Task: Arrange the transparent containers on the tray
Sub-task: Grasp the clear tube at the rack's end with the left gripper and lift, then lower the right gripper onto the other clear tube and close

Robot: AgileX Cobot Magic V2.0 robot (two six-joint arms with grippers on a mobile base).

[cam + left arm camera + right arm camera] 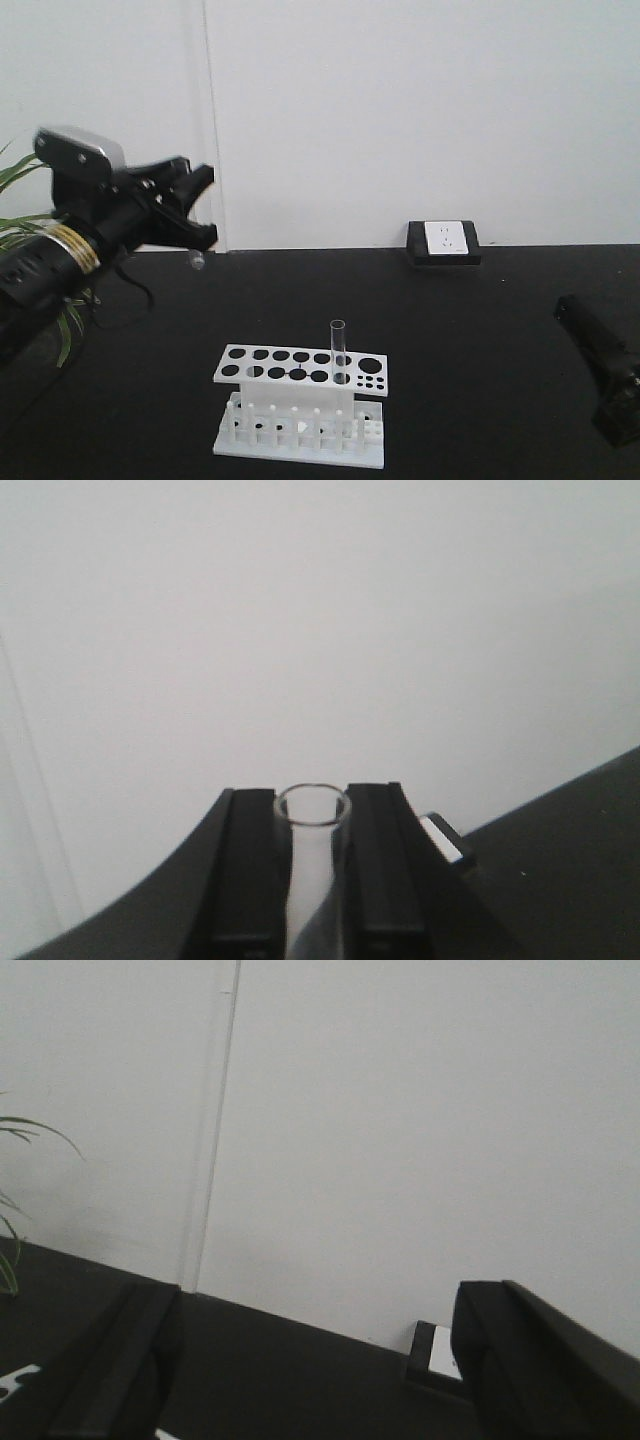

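One clear test tube [313,880] is clamped between the two black fingers of my left gripper [313,830], open rim facing up. In the front view that gripper [203,210] hangs raised at the far left, with the tube's end [196,261] poking out below it. A second test tube [338,362] stands upright in a white rack [300,400] at the table's centre front. My right gripper [315,1360] is open and empty; it sits low at the right edge [572,308]. The yellow tray is out of view.
A black box with a white socket face [444,242] rests against the white wall at the back right. Green plant leaves [20,225] show at the left edge. The table surface [480,330] is black.
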